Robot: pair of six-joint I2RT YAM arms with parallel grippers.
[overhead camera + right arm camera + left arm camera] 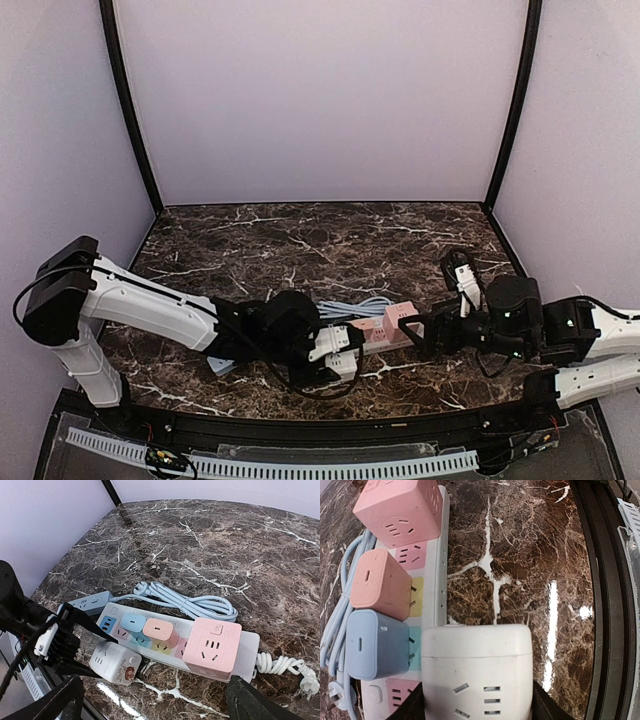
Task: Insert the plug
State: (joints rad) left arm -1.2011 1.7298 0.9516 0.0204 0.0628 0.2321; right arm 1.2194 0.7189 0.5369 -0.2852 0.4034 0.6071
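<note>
Clamping the white cube plug (475, 660) across two opposite flat sides, the left gripper (477, 706) is holding it just beside the power strip (441, 555), next to the blue adapter (375, 645). The right gripper (155, 702) is hanging wide apart and empty. The cube is appearing rigid, light and smooth-shelled, likely slipping unless those flat sides are being squeezed squarely.

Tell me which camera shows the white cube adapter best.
Right wrist: the white cube adapter appears whole, lying beside the power strip and held in the left gripper. Left wrist shows it close, its socket face clear, but cropped at the bottom edge. Top external shows it small and hard to tell from the gripper.
</note>
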